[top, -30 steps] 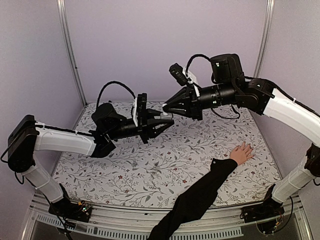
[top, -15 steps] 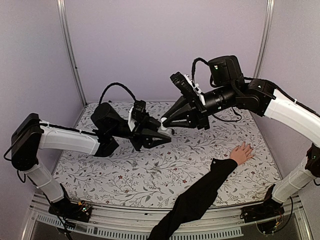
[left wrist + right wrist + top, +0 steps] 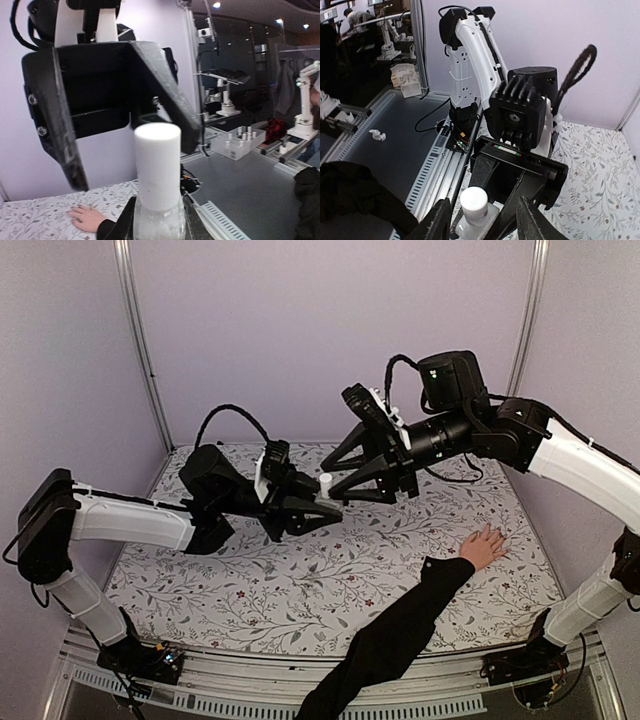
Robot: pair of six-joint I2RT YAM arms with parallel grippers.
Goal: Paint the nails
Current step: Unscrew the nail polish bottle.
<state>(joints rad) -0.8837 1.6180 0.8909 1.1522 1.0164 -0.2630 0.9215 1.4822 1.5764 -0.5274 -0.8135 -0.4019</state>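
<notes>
Item: right gripper (image 3: 338,478), reaching in from 2 o'clock in the overhead view. Half a second ago its jaws were pinched on the white cap (image 3: 157,165). Now they stand spread, one finger on each side of the cap and apart from it. Item: left gripper (image 3: 312,505), extended from 9 o'clock and clamped shut on the pale bottle (image 3: 159,225), which it holds in mid-air above the middle of the floral cloth (image 3: 250,580), cap pointing up. The grip matches the earlier frames, but the gripper has turned a little. Item: cap, seated on the bottle with no gap visible at the neck. Item: nails (image 3: 497,533), on a human hand (image 3: 484,545) lying flat with fingers spread at about 4 o'clock on the cloth, black sleeve (image 3: 400,630) trailing toward 6 o'clock, well apart from both grippers. They are too small to show any colour. Assessment: the release reads as a pause between turns of the cap or a re-grip. The bottle appears closed, no brush is exposed, and the painting itself has probably not begun.
</notes>
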